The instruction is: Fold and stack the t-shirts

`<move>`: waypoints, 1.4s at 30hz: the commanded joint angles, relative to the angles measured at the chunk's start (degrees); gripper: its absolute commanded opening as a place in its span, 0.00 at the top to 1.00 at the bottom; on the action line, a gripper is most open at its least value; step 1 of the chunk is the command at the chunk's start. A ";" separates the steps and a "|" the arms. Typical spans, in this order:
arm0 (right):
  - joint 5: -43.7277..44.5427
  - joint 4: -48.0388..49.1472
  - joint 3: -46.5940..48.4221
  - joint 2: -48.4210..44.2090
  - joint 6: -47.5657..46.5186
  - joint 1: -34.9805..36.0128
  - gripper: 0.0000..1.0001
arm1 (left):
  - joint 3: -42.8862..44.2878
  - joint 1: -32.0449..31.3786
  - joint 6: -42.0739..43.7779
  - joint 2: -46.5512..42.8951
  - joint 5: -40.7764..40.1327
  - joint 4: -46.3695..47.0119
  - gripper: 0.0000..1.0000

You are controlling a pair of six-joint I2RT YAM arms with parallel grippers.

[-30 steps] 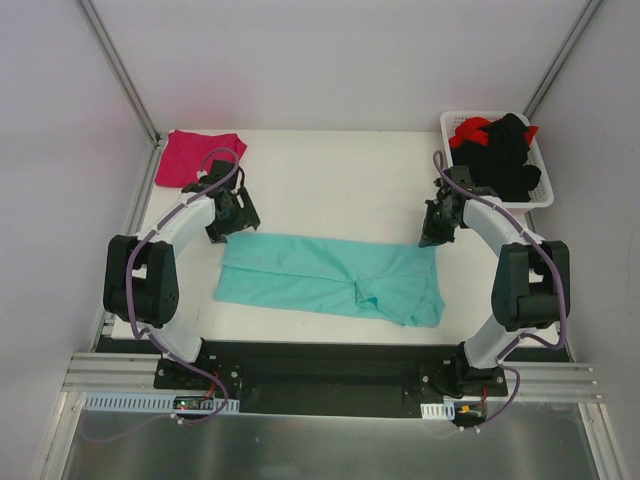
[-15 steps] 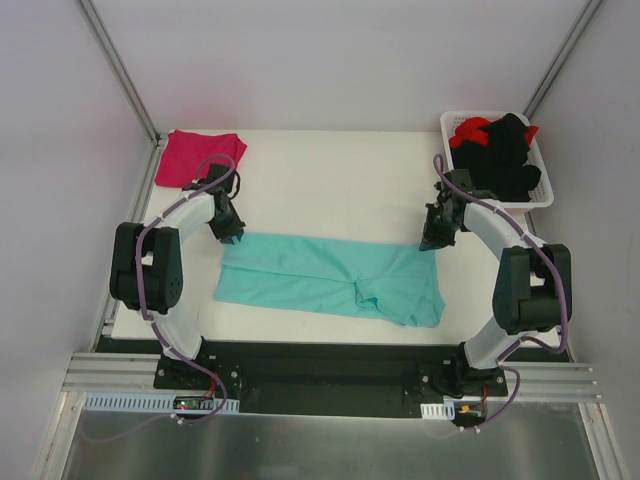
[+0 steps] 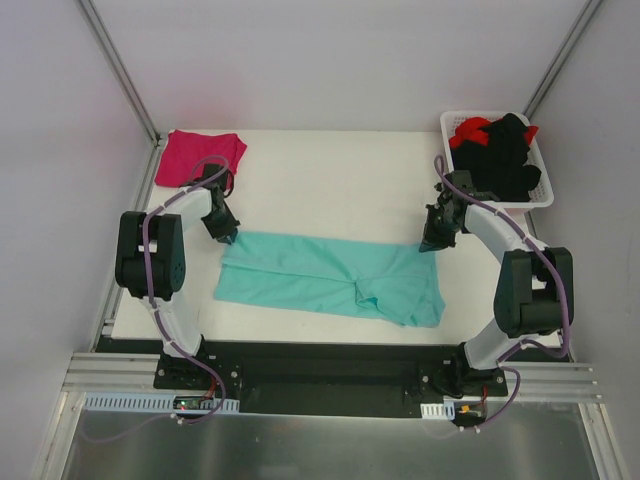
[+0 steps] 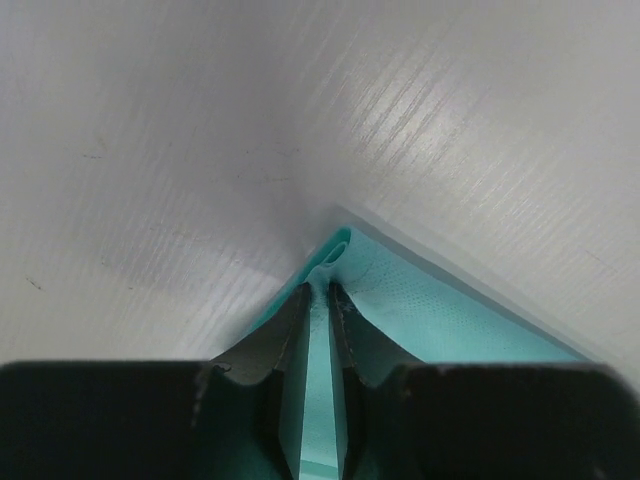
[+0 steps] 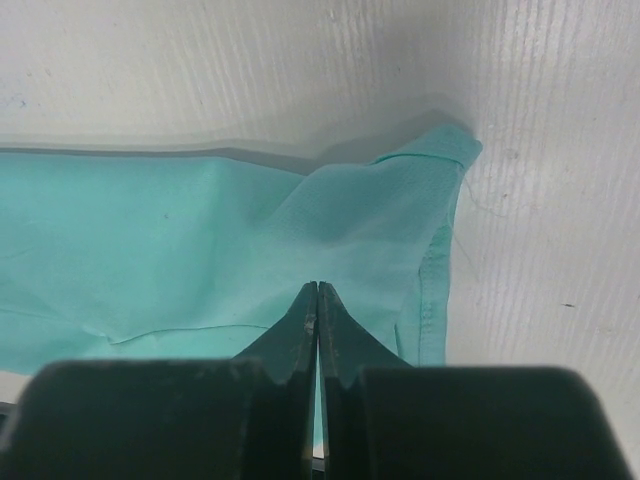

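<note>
perhaps two basketed garments [image 3: 500,150], two t-shirts [image 3: 330,275]

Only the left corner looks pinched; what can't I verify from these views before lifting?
- Right wrist view: the right gripper's shut jaws hide some of the teal t-shirt below them.
- Left wrist view: the left gripper's body cuts off the cloth behind its tips.
- Top view: black and red garments overlap in the basket; their count is unclear.
- Top view: the left arm covers the pink t-shirt's near edge.
</note>
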 commanded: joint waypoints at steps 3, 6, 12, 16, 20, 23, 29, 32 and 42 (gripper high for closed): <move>-0.50 0.26 -0.53 -0.51 -0.58 -0.26 0.99 | 1.04 0.03 -1.34 1.86 1.15 1.13 0.96; -0.32 0.70 -0.44 0.63 -0.58 -0.09 0.99 | 0.42 0.03 -1.43 2.57 1.15 1.31 0.97; 0.99 2.02 -0.79 4.14 -0.23 -0.35 0.99 | -1.51 0.03 -1.25 2.39 0.36 1.39 1.00; 1.09 3.16 -1.23 7.91 0.39 -1.84 0.99 | -2.48 0.03 -1.25 2.13 0.45 1.48 1.00; -0.24 4.31 -0.80 10.65 0.39 -3.16 0.99 | -2.74 0.03 -1.25 1.69 0.62 1.48 1.00; 0.20 3.78 0.26 11.70 0.74 -4.39 0.99 | -2.66 0.03 -1.16 1.16 0.10 1.39 1.00; 3.27 -0.08 1.05 10.48 0.65 -5.36 0.99 | -2.66 0.12 -1.07 0.72 -0.17 1.39 1.00; 5.91 -1.84 1.49 9.69 0.22 -5.62 0.99 | -2.57 0.12 -0.99 0.98 -0.08 1.39 1.00; 4.34 -3.25 3.33 10.21 -0.40 -6.06 0.99 | -2.22 0.30 -0.90 1.34 0.88 1.39 1.00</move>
